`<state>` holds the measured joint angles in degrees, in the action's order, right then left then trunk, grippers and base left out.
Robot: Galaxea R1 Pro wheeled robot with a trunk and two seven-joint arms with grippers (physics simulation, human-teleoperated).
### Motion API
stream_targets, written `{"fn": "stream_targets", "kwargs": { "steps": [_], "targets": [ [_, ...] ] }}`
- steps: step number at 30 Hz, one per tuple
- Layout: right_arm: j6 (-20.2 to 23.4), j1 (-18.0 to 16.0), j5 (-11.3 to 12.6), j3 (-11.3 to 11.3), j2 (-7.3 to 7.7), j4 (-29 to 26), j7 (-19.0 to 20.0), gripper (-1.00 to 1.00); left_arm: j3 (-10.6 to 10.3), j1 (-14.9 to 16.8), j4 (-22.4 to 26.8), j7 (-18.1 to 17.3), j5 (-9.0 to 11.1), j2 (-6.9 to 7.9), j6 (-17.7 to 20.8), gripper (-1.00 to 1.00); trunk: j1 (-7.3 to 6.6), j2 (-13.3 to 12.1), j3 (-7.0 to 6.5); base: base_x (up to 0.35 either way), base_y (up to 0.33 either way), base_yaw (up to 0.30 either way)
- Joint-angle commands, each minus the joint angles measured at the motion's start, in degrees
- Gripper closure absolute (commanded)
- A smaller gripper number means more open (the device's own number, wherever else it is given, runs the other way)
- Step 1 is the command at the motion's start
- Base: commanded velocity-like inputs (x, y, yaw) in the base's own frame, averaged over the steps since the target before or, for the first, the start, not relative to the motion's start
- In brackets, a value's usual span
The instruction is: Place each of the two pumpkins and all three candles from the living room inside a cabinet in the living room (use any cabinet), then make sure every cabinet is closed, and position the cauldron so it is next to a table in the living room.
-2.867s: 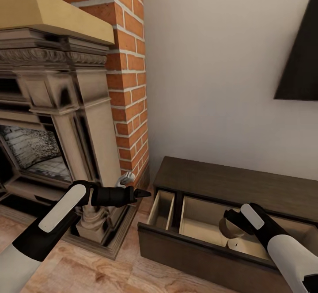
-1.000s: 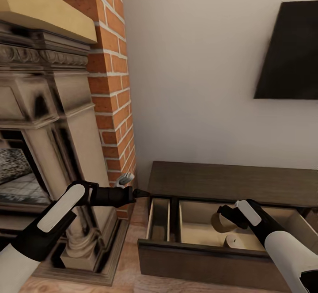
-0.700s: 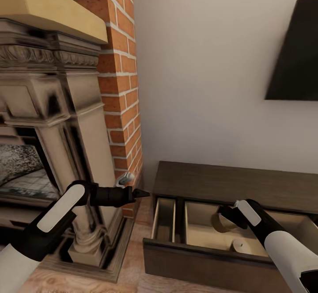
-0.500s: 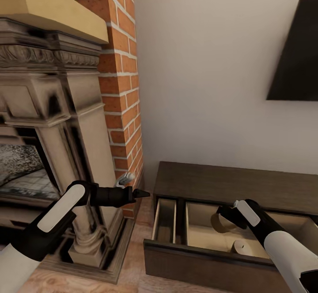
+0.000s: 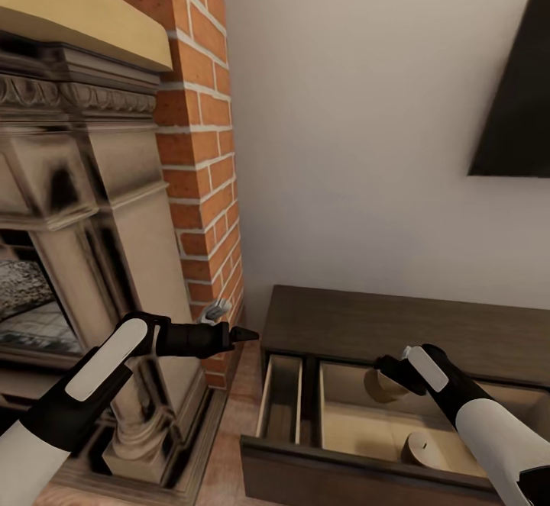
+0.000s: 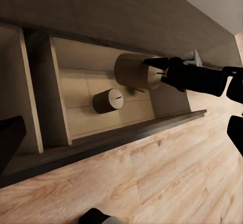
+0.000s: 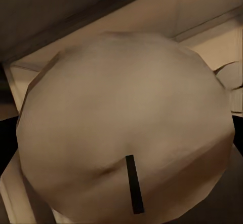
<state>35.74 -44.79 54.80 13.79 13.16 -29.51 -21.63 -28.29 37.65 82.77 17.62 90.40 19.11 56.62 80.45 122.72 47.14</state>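
The right gripper (image 5: 389, 375) pinches a candle (image 5: 380, 385) over the back of the cabinet's (image 5: 397, 323) open drawer (image 5: 367, 430). Another candle (image 5: 422, 449) lies near the drawer's front edge. The left gripper (image 5: 243, 333) fingers are spread wide open beside the fireplace (image 5: 84, 185).

Both arms share one build: a white shell near the body gives way to glossy black links, each forearm carrying a long pale grey-white rounded panel. The left gripper (image 5: 243, 333) ends in slim, pointed black fingers behind a cylindrical black wrist, with a small silvery bracket, perhaps a camera mount. The right gripper (image 6: 152, 69) is likewise black with tapered fingertips.
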Motion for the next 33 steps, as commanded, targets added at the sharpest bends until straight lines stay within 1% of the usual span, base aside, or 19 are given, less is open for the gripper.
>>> {"fn": "stream_targets", "kwargs": {
  "steps": [1, 9, 14, 15, 16, 17, 19, 21, 23, 25, 26, 27, 29, 32, 33],
  "targets": [
    [0.03, -0.04, 0.67, 0.44, 0.08, -0.11, -0.52, 1.0, -0.07, 0.06, 0.04, 0.57, 0.64, 0.03, -0.01, -1.0, 0.0, 0.03, 0.06, 0.045, -0.02, 0.0],
    [-0.04, -0.04, 0.66, 0.44, 0.03, -0.05, -0.52, 1.0, -0.01, 0.06, 0.33, 0.48, 0.75, 0.05, 0.13, -1.0, 0.0, 0.03, 0.06, 0.008, -0.004, 0.0],
    [-0.31, -0.04, 0.66, 0.67, -0.05, -0.03, -0.52, 1.0, -0.01, 0.06, 0.7, 0.42, 1.1, -0.07, 0.15, -1.0, 1.1, 2.03, 0.96, 0.0, 0.0, 0.0],
    [-0.61, -0.04, 0.66, 1.1, -0.09, -0.03, -0.52, 1.0, -0.01, 0.06, 0.78, 0.41, 1.65, -0.07, 0.15, -1.0, 1.32, 2.44, 1.14, 0.0, 0.0, 0.0],
    [-1.07, -0.04, 0.66, 1.82, -0.11, 0.0, -0.52, 1.0, -0.03, 0.06, 0.81, 0.4, 2.78, -0.06, 0.15, -1.0, 1.54, 2.84, 1.32, 0.0, 0.0, 0.0],
    [-1.79, -0.04, 0.69, 2.83, -0.13, 0.05, -0.52, 1.0, -0.06, 0.06, 0.87, 0.4, 4.69, -0.05, 0.18, -1.0, 1.76, 3.24, 1.5, 0.0, 0.0, 0.0],
    [-2.78, -0.04, 0.72, 3.6, -0.14, 0.15, -0.52, 1.0, -0.08, 0.06, 1.04, 0.4, 7.15, -0.01, 0.22, -1.0, 2.2, 4.04, 1.86, 0.0, 0.0, 0.0],
    [-3.33, -0.04, 0.74, 3.92, -0.15, 0.29, -0.52, 1.0, -0.09, 0.05, 1.12, 0.4, 8.57, 0.07, 0.23, -1.0, 2.63, 4.84, 2.22, 0.0, 0.0, 0.0],
    [-3.63, -0.04, 0.74, 4.06, -0.15, 0.37, -0.52, 1.0, -0.09, -0.02, 1.34, -0.11, 9.4, 0.04, 0.24, -1.0, 3.07, 5.64, 2.58, 0.0, 0.0, 0.0],
    [-4.14, -0.04, 0.73, 4.15, -0.15, 0.4, -0.52, 1.0, -0.15, -0.08, 1.45, -2.78, 10.21, -0.08, 0.24, -1.0, 3.51, 6.45, 2.93, 0.0, 0.0, 0.0],
    [-4.52, -0.04, 0.73, 4.18, -0.15, 0.45, -0.52, 1.0, -0.19, -0.09, 1.54, -4.97, 10.57, -0.12, 0.24, -1.0, 3.73, 6.85, 3.11, 0.0, 0.0, 0.0],
    [-4.99, -0.04, 0.7, 4.2, -0.15, 0.53, -0.53, 1.0, -0.31, -0.14, 1.61, -8.64, 10.88, -0.03, 0.24, -1.0, 3.95, 7.25, 3.29, 0.0, 0.0, 0.0],
    [-5.35, -0.04, 0.68, 4.23, -0.15, 0.58, -0.52, 1.0, -0.39, -0.22, 1.6, -12.98, 11.07, 0.11, 0.24, -1.0, 4.39, 8.05, 3.65, 0.0, 0.0, 0.0],
    [-6.18, -0.04, 0.66, 4.48, -0.15, 0.65, -0.53, 1.0, -0.48, -0.73, 1.67, -17.17, 11.18, 0.12, 0.24, -1.0, 5.05, 9.25, 4.19, 0.0, 0.0, 0.0],
    [-6.5, -0.04, 0.66, 4.91, -0.15, 0.67, -0.53, 1.0, -0.5, -1.34, 2.06, -19.04, 11.23, 0.09, 0.24, -1.0, 5.27, 9.65, 4.37, 0.0, 0.0, 0.0]
  ]
}}
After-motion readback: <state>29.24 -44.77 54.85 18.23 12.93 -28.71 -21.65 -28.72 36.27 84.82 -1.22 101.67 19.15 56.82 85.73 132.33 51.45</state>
